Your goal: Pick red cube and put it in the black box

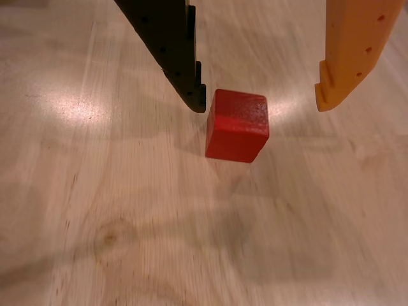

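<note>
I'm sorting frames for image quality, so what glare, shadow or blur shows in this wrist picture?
In the wrist view, two bright glare patches sit on the wooden table, one at left and one beside the red cube; soft overlapping shadows spread below the cube and the open gripper; the lower wood grain looks smeared, while the cube and fingertips stay fairly sharp.

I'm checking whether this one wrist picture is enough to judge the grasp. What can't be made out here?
- Black box: not in the wrist view, so its place is unknown.
- Tool: the black finger and orange finger are cut off by the top edge.
- Contact: the black fingertip looks very close to the red cube; touching or not is unclear.
- Cube's far and underside faces: hidden by the cube itself.
- Wooden table: slightly blurred.
</note>
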Controlling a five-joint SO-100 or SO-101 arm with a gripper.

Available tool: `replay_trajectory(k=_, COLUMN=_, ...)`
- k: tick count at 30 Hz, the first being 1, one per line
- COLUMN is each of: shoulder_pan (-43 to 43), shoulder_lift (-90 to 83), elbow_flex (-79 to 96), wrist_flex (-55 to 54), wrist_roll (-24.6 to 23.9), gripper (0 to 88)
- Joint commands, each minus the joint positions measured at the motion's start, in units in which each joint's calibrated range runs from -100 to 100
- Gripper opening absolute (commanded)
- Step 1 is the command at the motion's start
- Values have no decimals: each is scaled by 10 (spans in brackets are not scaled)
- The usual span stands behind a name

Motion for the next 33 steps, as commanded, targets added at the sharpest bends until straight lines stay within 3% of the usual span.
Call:
replay_trajectory(k=1, shoulder_pan=-1, shoulder_lift=3, elbow_flex=-34, wrist_flex=-3, wrist_roll=-1, gripper=277)
replay_trajectory(k=24, shoulder_pan=-16, shoulder_lift=64, elbow_flex=-80, wrist_flex=-4, wrist_roll=-10, gripper=267)
replay_trajectory(k=30, shoulder_pan=-16, shoulder_lift=65, elbow_flex=-76, wrist_flex=-6, wrist_roll=-12, gripper=160)
replay_trajectory(k=33, shoulder_pan=-16, shoulder_lift=65, elbow_flex=-81, wrist_flex=-6, wrist_roll=-12, gripper=151)
